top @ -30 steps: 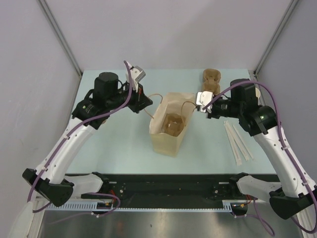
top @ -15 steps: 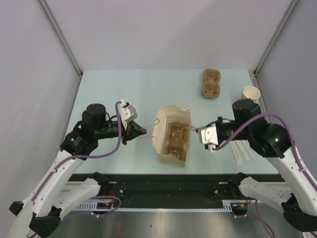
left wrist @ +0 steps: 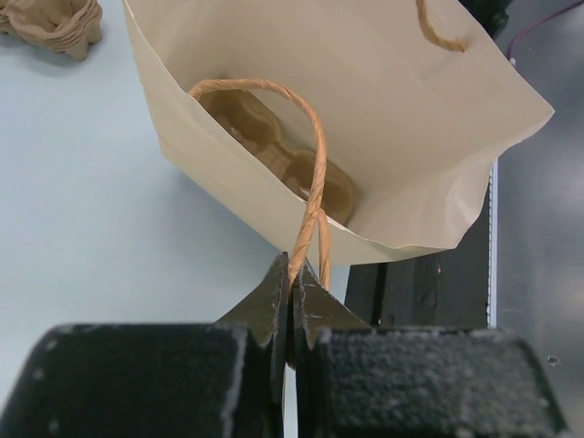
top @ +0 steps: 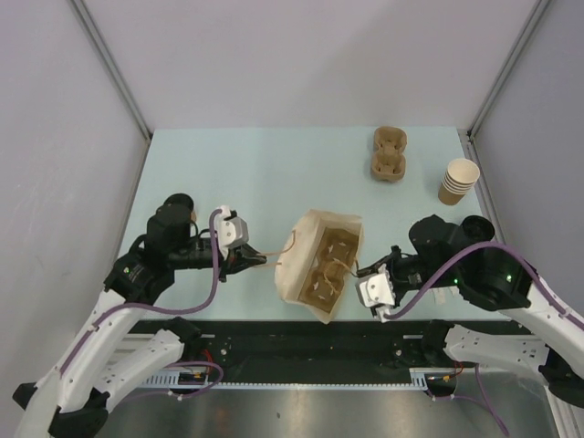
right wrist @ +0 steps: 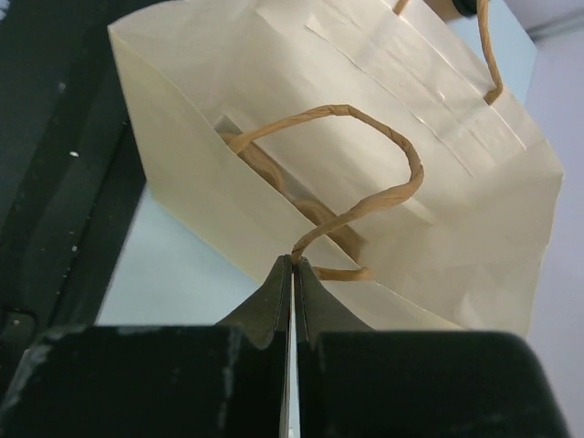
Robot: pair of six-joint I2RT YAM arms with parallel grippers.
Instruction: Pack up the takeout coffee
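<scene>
The tan paper bag (top: 310, 239) stands open mid-table near the front edge, and it leans. My left gripper (top: 258, 262) is shut on its left twisted handle (left wrist: 315, 155), which is pinched at the tips of the left gripper (left wrist: 294, 274). My right gripper (top: 359, 272) is shut on the other handle (right wrist: 383, 196), which is caught at the tips of the right gripper (right wrist: 294, 263). A brown pulp cup carrier (top: 327, 270) lies inside the bag. The takeout coffee cups (top: 459, 181), brown paper and white inside, stand stacked at the back right, away from both grippers.
A stack of pulp carriers (top: 388, 152) sits at the back of the table. The black rail (top: 274, 339) runs along the front edge just below the bag. Grey walls close in both sides.
Both arms have drawn back toward the near edge with the handles held. The bag came nearer with them and turned. The cup stack, earlier behind the right arm, now shows.
</scene>
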